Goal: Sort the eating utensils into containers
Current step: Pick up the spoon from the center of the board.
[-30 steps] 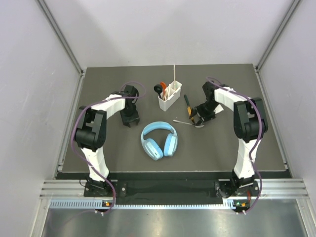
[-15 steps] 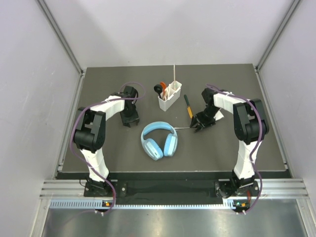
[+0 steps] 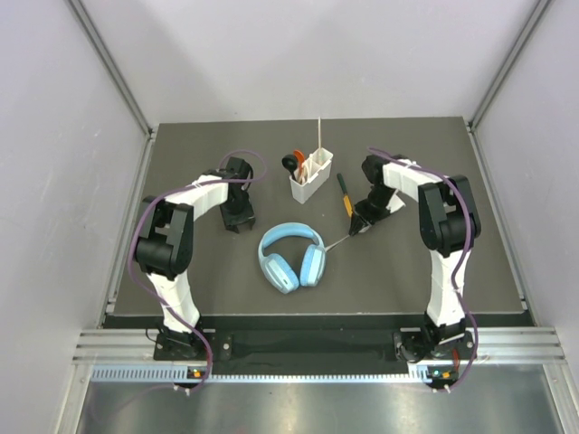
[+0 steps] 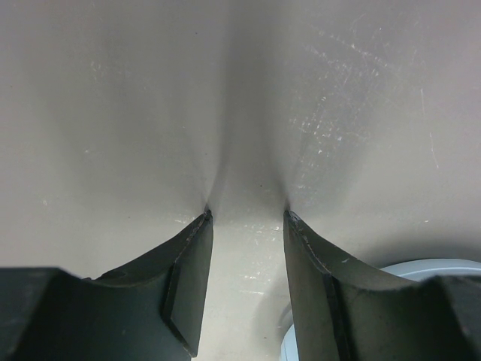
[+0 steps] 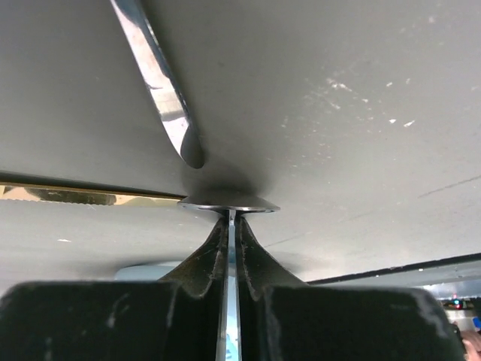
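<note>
The white caddy [image 3: 310, 175] stands at the middle back of the mat and holds an orange-red spoon [image 3: 299, 155], a black scoop [image 3: 289, 164] and a tall thin stick [image 3: 318, 136]. Just right of it lies a knife [image 3: 344, 194]. My right gripper [image 3: 359, 221] [image 5: 231, 214] is shut on a thin shiny spoon [image 5: 228, 203]. Its bowl shows edge-on just past the fingertips, and its handle [image 3: 333, 241] sticks out toward the headphones. The knife's shiny blade [image 5: 161, 86] lies just ahead. My left gripper [image 3: 237, 220] [image 4: 246, 214] is open, tips down at the mat, nothing between them.
Light-blue headphones [image 3: 291, 256] lie at the middle of the dark mat [image 3: 416, 271], between the two arms; one edge of them [image 4: 421, 271] shows beside my left fingers. Grey walls close in the left, right and back sides.
My right gripper closed on the spoon, and its wrist swung left toward the knife. The spoon's handle now points down-left. The left arm has not moved.
</note>
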You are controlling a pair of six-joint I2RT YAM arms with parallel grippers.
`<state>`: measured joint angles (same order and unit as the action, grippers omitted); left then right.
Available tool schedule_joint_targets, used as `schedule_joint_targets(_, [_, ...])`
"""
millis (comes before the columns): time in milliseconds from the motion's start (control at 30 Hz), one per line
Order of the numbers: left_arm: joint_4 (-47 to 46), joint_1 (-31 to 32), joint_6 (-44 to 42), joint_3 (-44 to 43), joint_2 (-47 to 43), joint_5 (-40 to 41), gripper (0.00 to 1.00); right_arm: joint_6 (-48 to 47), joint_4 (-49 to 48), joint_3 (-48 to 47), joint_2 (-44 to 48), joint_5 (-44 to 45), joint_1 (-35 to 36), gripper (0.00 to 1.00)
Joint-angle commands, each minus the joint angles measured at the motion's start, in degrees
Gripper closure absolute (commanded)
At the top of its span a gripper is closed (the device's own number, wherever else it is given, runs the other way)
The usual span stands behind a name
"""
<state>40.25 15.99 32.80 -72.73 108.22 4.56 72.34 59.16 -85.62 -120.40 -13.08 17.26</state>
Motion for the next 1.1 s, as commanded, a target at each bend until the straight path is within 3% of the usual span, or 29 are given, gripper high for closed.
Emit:
schedule_joint_targets(0, [2.5,-1.0,-1.2,2.4,2.4,2.0,0.51,-1.1,-3.7,2.7,-1.8,8.0,0.8,1.0])
schedule_joint_targets(167, [2.8,-1.0,-1.2,1.6,2.7,1.9,0.52,-4.9,-3.3,4.1,0.6,11.0,0.4,1.0])
schedule_joint_targets(400, [2.6,-1.0,-1.2,1.9,2.8,1.4,0.52,-14.0,0.1,-1.0,5.3,22.6,-0.2,1.0])
schedule_joint_targets(833, [4.9,-1.0,-2.0,-2.9,4.3,1.5,0.52,-27.6,-0.5,-7.9,6.2,29.9,-0.7,1.0])
schedule_joint_targets(1067, [6.4,-0.9,-2.0,-4.9,5.2,1.8,0.52,-36.0,-0.3,-15.8,2.0,28.0,-0.7,1.0])
